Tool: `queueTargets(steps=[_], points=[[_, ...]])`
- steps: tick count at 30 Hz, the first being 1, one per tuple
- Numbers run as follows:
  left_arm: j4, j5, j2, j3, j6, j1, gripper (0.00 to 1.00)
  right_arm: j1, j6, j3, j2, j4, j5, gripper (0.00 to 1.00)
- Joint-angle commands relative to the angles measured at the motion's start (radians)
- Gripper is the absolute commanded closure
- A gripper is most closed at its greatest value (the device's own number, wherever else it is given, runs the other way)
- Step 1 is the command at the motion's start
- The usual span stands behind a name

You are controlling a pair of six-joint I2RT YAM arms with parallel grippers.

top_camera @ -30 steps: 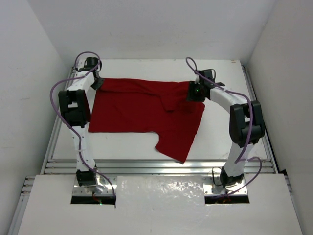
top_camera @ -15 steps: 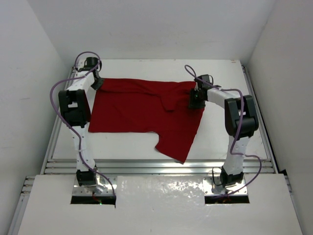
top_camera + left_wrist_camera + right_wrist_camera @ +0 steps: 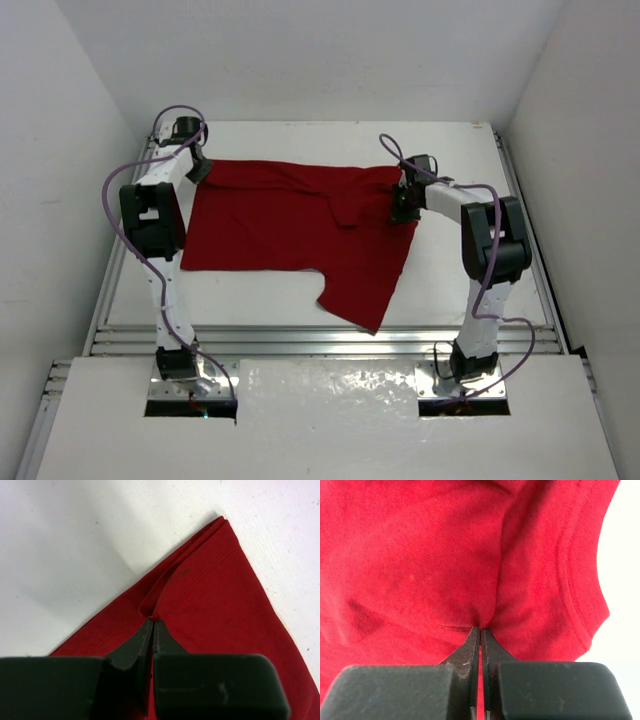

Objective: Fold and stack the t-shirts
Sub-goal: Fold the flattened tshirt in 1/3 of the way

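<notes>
White walls point(image 3: 300, 50) close in a white table point(image 3: 455, 275), and a dark red t-shirt point(image 3: 280, 225) lies spread flat across the middle of the overhead frame. It runs from upper left to centre right. One flap hangs down toward the lower middle, where its tip reaches the metal rails point(image 3: 250, 340) at the table's near edge.

My left pincer point(image 3: 153, 622) sits at the shirt's upper left corner in the overhead view. Its black tips are pressed together with a small ridge of red cloth pinched between them, just inside the stitched hem. Bare white table fills the upper left of that wrist picture.

My right pincer point(image 3: 480, 628) is at the shirt's upper right edge in the overhead view. It is closed tight too, and the fabric gathers into a pucker right at the tips. A stitched, curved edge of the shirt runs down the right of that wrist picture, with white table beyond it.

Purple cables point(image 3: 125, 200) loop along both my arms.
</notes>
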Motion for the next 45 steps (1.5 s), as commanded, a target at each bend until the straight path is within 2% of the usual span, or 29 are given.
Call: queueTargets(steps=[1, 8, 17, 24, 29, 34, 36, 37, 38, 41, 42, 45], points=[[0.028, -0.013, -0.019, 0.01, -0.004, 0.014, 1.0, 0.0, 0.028, -0.039, -0.114, 0.009, 0.033, 1.0], [0.028, -0.013, -0.024, 0.01, -0.012, 0.018, 1.0, -0.002, 0.083, -0.113, -0.225, 0.029, -0.025, 1.0], [0.029, -0.002, -0.033, 0.026, -0.02, 0.037, 1.0, -0.002, 0.077, -0.136, -0.185, 0.012, 0.012, 1.0], [0.031, 0.018, -0.024, 0.039, -0.02, 0.046, 1.0, -0.002, 0.115, -0.224, -0.272, 0.048, -0.017, 1.0], [0.032, 0.032, -0.002, 0.035, -0.021, 0.046, 1.0, -0.002, 0.114, -0.208, -0.231, 0.032, -0.031, 1.0], [0.037, 0.039, -0.007, 0.032, -0.017, 0.046, 1.0, -0.002, 0.126, -0.223, -0.269, 0.054, -0.022, 1.0], [0.037, 0.041, -0.015, 0.023, -0.018, 0.046, 1.0, -0.002, 0.117, -0.186, -0.257, 0.022, 0.0, 0.93], [0.035, 0.036, -0.021, 0.02, -0.021, 0.046, 0.94, -0.002, 0.112, -0.174, -0.239, 0.008, -0.002, 0.88], [0.028, 0.007, -0.024, 0.015, -0.026, 0.045, 0.92, -0.002, 0.107, -0.16, -0.231, -0.006, 0.003, 0.84], [-0.034, -0.06, -0.031, 0.016, -0.052, 0.052, 0.9, -0.003, 0.114, -0.198, -0.254, -0.015, 0.021, 0.8], [-0.04, -0.076, -0.036, 0.016, -0.06, 0.057, 0.9, -0.005, 0.115, -0.212, -0.268, -0.011, 0.032, 0.71], [-0.067, -0.108, -0.071, 0.015, -0.089, 0.075, 0.81, -0.014, 0.107, -0.234, -0.32, -0.029, 0.064, 0.59]])
